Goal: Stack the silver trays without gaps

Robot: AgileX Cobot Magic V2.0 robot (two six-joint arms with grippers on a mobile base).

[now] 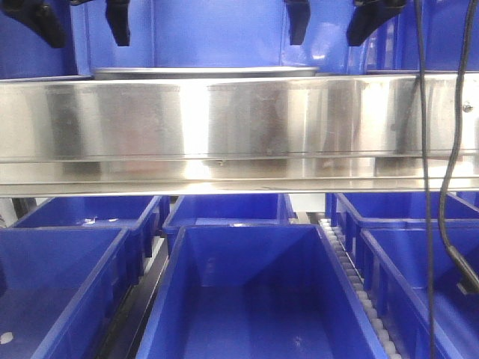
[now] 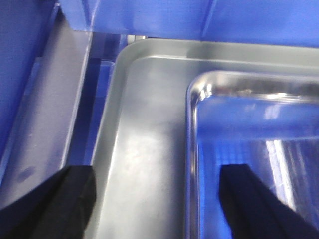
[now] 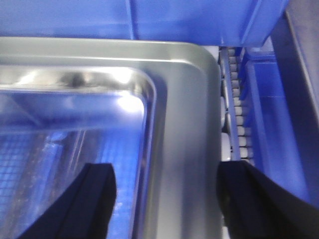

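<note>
Both arms hang over the stack with their jaws spread apart and nothing between them. In the left wrist view the left gripper (image 2: 157,199) straddles the near left side of the silver trays: one black finger sits outside the matte outer tray (image 2: 144,149), the other sits over the floor of the shinier inner tray (image 2: 259,129). The right gripper (image 3: 167,199) mirrors this on the other side, one finger over the inner tray's mirror floor, the other out past the outer tray's rim, near the white roller track (image 3: 239,129).

The trays lie directly below the jaws, the shiny one resting inside the dull one. A broad band of the outer tray's floor shows between the two rims on the left and right sides, but only a narrow strip on the far side, so the inner tray looks smaller or set well inward; whether it sits flat or rides up on one edge cannot be told from these views.

From the front camera only the tray rim (image 1: 206,72) peeps above the long steel band (image 1: 239,120), with the blue bins (image 1: 254,299) below.

To do this step well, my judgement is that each side should lower evenly and close on matching rims, so the tray stays level. A one-sided pinch would likely tilt it and wedge a corner. Check that the rims seat flush before releasing.
</note>
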